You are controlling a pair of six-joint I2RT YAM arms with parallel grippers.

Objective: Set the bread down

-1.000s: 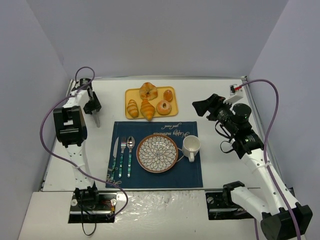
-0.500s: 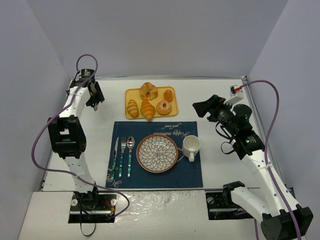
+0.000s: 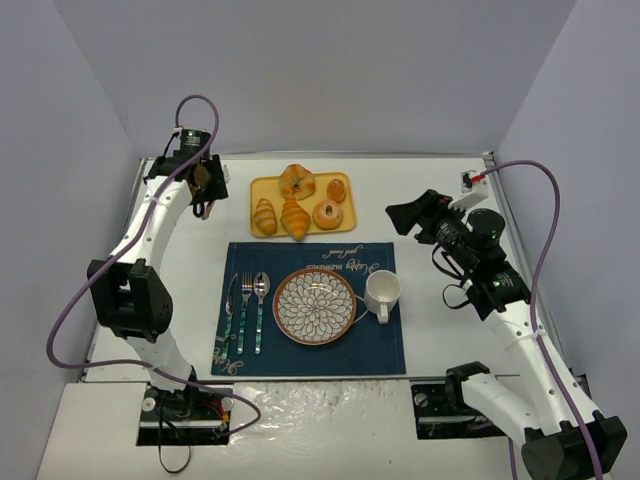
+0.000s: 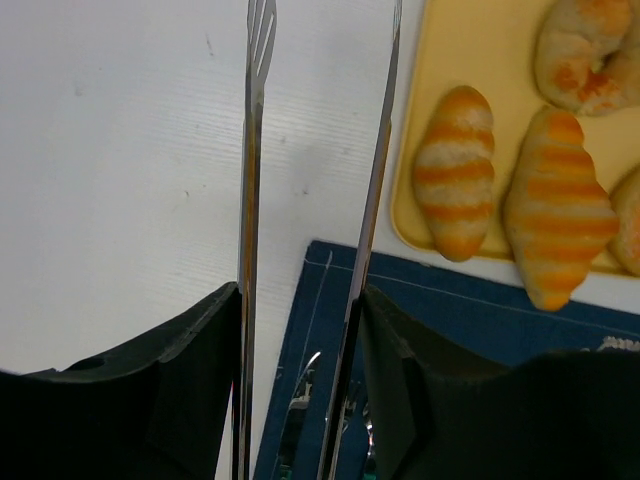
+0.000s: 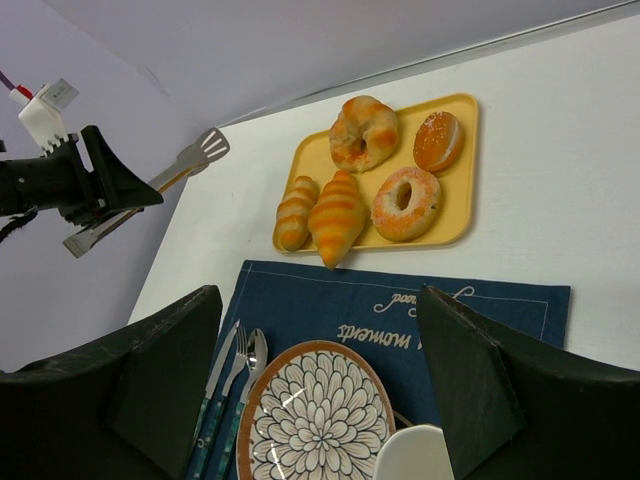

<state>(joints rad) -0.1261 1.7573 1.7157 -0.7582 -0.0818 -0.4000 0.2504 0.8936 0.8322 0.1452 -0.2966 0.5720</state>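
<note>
On the yellow tray point(image 3: 258, 184), the bread point(image 3: 265, 216) lies beside the croissant point(image 3: 295, 220), not picked up yet. The left jaws squeeze metal tongs point(image 4: 249, 200) just left of the tray. The right jaws are wide apart, holding nothing. The plate point(image 3: 315, 307) has no food, so the whole job is left.

The tray point(image 3: 258, 185) lies on the table point(image 3: 420, 175) near its far edge, just behind the placemat point(image 3: 380, 345). In the tray's near left corner lies the bread point(image 3: 265, 216), the croissant point(image 3: 294, 218) just beside it on the right, the ring donut point(image 3: 327, 214) right of that. A knotted bun point(image 3: 297, 182) and a round bun point(image 3: 337, 190) sit along the tray's far edge. The plate point(image 3: 314, 306) sits mid-mat, with the mug point(image 3: 382, 292) at its right. The knife point(image 3: 230, 313), fork point(image 3: 244, 313) and spoon point(image 3: 260, 310) lie by the mat's left edge. The tongs point(image 4: 247, 250), clamped in the left gripper point(image 4: 300, 310), reach over the table left of the tray.
</note>
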